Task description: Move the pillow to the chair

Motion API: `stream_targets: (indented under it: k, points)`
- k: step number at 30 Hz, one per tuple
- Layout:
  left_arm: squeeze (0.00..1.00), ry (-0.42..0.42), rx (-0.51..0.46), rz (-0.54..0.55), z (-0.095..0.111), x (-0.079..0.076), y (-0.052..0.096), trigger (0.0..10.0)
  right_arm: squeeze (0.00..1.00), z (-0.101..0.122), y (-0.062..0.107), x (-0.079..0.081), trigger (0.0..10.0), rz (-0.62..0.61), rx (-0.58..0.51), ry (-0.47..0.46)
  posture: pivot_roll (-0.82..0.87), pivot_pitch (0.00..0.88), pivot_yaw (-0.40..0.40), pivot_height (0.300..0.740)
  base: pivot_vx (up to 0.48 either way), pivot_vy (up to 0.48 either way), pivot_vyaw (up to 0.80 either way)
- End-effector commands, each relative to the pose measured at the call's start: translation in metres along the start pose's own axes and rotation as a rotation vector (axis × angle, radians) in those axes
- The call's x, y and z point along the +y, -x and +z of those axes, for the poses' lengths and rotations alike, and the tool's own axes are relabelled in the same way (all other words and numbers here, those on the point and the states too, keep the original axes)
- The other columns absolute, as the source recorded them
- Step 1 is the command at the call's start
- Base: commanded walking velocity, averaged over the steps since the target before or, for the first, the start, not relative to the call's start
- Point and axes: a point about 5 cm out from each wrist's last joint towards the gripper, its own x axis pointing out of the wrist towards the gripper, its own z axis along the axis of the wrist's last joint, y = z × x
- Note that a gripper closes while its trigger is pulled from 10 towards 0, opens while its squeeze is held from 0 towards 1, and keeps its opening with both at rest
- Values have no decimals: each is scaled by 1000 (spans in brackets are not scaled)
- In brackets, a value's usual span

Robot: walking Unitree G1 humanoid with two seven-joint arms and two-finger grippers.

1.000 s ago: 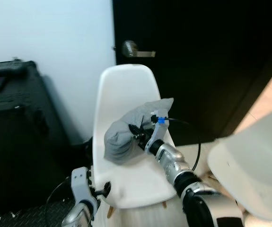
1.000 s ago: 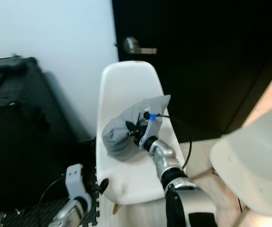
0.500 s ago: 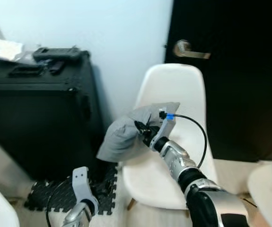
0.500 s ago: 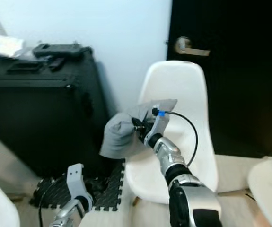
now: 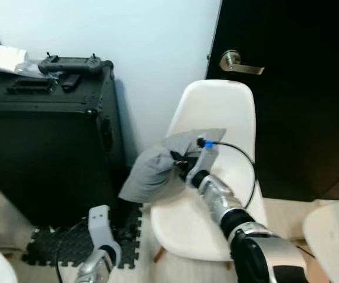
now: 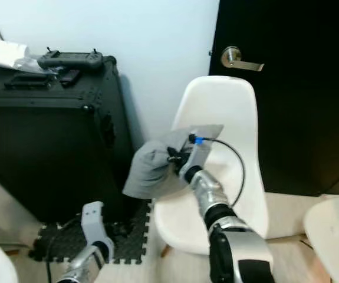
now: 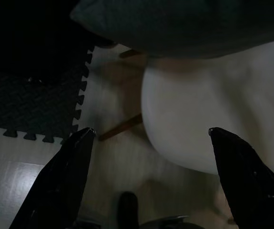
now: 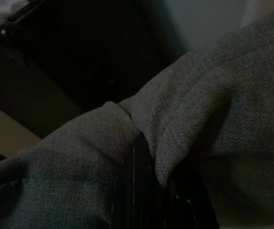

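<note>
A grey pillow point(image 5: 154, 168) hangs over the left edge of the white chair point(image 5: 225, 106), partly above its seat point(image 5: 187, 227). My right gripper point(image 5: 181, 163) is shut on the pillow, its black fingers buried in the grey cloth point(image 8: 79, 157). The right arm reaches in from the bottom right, with a black cable looping over the wrist. My left gripper point(image 7: 148, 133) hangs low at the bottom left, open, its two black fingers point(image 7: 60, 181) spread wide above the floor and the front of the chair seat point(image 7: 208, 119).
A large black case point(image 5: 45, 147) stands left of the chair against the pale wall, with a controller point(image 5: 75, 62) on top. Black foam mats point(image 5: 69, 244) lie at its foot. A dark door point(image 5: 287, 88) with a metal handle point(image 5: 234, 61) is behind the chair. Another white seat point(image 5: 334, 236) sits at the right.
The camera swung left, then steadied, bringing the black case into view. The pillow has shifted from the middle of the chair seat to its left edge, still held by my right gripper.
</note>
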Motion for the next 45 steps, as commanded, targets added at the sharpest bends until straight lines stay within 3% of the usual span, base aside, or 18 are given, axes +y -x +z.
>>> stream_targets:
  k: [1,10,19,28,36,45]
  points:
    - [0,15,15,6,-4,-2,1,10000,0,-1,2,-4,10000,-24,12,44,-31,78,-38,740,0,0,0]
    - [0,12,-36,-3,9,-6,-5,10000,0,-17,2,-3,10000,-92,153,237,-27,77,-38,740,0,0,0]
    - [0,-4,-100,-44,23,-11,-9,10000,0,-22,0,4,10000,-78,174,270,-24,75,-37,740,148,0,0]
    - [0,31,-117,-47,24,-13,-9,10000,0,-21,1,2,10000,-95,177,284,-30,75,-40,740,256,0,0]
    - [0,3,-107,-56,23,-13,-9,10000,0,-21,1,2,10000,-91,180,288,-30,71,-43,740,0,0,0]
    - [0,-17,-100,-39,23,-10,-8,10000,0,-21,0,4,10000,-77,178,286,-30,65,-44,740,0,-378,0]
